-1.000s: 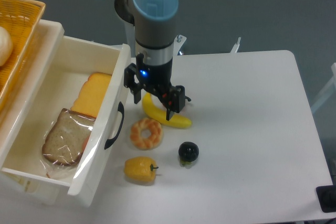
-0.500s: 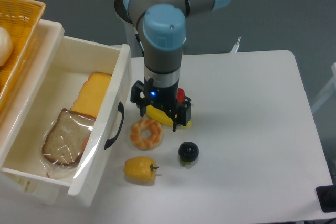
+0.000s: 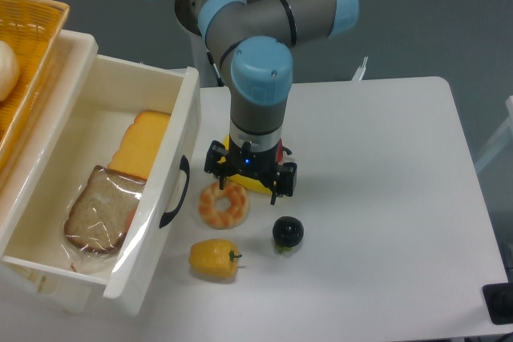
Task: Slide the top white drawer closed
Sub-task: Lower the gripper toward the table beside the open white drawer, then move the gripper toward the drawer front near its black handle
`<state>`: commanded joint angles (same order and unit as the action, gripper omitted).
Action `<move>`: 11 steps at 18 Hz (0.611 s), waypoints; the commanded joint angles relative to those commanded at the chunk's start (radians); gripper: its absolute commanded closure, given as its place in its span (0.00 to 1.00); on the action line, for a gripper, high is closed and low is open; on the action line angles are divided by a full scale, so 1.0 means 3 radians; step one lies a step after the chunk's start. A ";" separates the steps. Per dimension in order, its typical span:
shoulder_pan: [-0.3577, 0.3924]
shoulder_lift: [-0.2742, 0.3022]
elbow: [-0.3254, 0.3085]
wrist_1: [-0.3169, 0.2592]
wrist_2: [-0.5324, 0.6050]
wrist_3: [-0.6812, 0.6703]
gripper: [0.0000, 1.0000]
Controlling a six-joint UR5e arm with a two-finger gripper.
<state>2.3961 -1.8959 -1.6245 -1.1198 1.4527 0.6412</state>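
Top white drawer — smooth, glossy white plastic; handle black, satin. Wicker basket — woven orange cane, rough. Table: matt white. Bread slice in clear, shiny film wrap.

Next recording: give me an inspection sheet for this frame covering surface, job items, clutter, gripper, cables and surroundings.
Surface: white table, bare on its right half.
Job's things: top white plastic drawer with a black curved handle, pulled open; inside lie a wrapped bread slice and an orange cheese-like block.
Clutter: ring-shaped glazed doughnut, yellow bell pepper, small black round fruit, yellow banana mostly hidden under the gripper.
Gripper: two-finger gripper, low over the banana, right of the drawer front; open.
Cables: nothing seen.
Surroundings: orange wicker basket at upper left; grey floor.
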 joint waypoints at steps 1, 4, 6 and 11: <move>0.0000 -0.0020 0.0000 0.0000 0.0000 -0.0005 0.00; 0.0015 -0.0102 0.0005 -0.0005 -0.0020 -0.0010 0.00; 0.0010 -0.0184 0.0010 -0.0010 -0.0031 -0.0031 0.00; 0.0051 -0.0291 0.0036 -0.0015 -0.0449 -0.0153 0.00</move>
<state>2.4114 -1.9834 -1.6137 -1.1244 1.3179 0.5953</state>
